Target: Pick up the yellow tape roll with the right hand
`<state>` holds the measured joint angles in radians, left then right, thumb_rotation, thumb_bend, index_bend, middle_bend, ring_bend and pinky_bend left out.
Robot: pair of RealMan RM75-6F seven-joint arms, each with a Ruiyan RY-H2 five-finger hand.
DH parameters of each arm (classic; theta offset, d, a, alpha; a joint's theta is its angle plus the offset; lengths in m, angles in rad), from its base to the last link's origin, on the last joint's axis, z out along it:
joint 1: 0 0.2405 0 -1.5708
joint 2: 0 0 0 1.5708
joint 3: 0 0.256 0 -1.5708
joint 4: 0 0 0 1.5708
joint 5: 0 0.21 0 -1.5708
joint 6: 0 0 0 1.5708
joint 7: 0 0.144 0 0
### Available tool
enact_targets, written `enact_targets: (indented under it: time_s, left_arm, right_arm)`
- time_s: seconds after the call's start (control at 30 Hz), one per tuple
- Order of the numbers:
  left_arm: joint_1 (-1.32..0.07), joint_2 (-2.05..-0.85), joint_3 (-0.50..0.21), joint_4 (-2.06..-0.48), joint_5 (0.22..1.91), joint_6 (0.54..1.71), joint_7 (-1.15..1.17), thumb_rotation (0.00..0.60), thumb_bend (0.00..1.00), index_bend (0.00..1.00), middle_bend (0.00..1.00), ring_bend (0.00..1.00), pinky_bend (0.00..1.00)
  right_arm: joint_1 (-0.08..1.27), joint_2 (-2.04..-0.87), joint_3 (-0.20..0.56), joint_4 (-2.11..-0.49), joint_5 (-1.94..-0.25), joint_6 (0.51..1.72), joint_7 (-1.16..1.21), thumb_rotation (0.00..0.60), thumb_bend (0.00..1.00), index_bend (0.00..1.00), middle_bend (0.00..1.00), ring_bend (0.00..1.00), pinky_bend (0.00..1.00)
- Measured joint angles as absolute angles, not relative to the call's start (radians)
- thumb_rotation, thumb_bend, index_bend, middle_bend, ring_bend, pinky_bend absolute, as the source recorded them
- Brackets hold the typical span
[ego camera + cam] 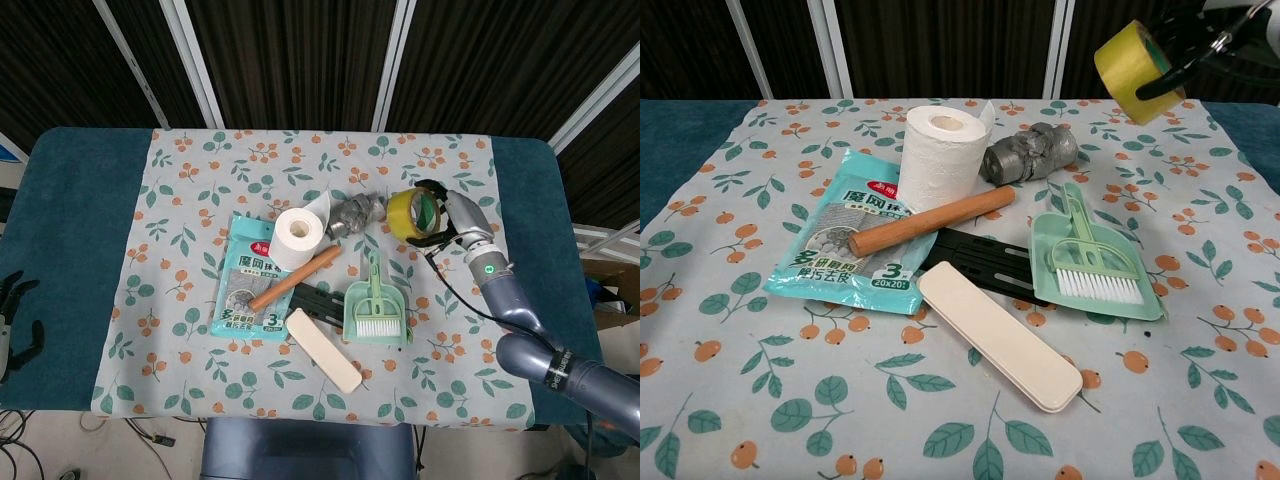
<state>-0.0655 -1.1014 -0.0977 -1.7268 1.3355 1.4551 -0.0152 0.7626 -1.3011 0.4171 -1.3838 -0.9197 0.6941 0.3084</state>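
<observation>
Above the table's far right side, the right hand (452, 214) has the tape roll (410, 213) clamped, fingers gripping around its outside, the roll tilted and clear of the cloth (200, 180). Now the risk, as I read it: only a few fingers carry it, so a jerk or a wrist turn could let the roll slide off and drop onto the dustpan (1090, 268) or foil wad (1030, 151) beneath. Left hand (10, 310) hangs off the table's edge, holding nothing, fingers apart.

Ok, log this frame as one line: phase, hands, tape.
phase: lift | right hand: holds yellow tape roll | tape: clear of the table, tilted | left hand: idle at table edge, holds nothing
</observation>
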Motion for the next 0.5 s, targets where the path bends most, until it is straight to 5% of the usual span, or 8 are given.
enact_targets:
  time_s: [0.5]
  left_arm:
    - [-0.062, -1.104, -0.096, -1.724, 1.347, 1.466, -0.016, 0.600, 0.55, 0.18, 0.06, 0.06, 0.00]
  right_arm:
    - [0.632, -1.218, 0.583, -1.467, -1.225, 0.684, 1.125, 0.600, 0.31, 0.48, 0.47, 0.47, 0.33]
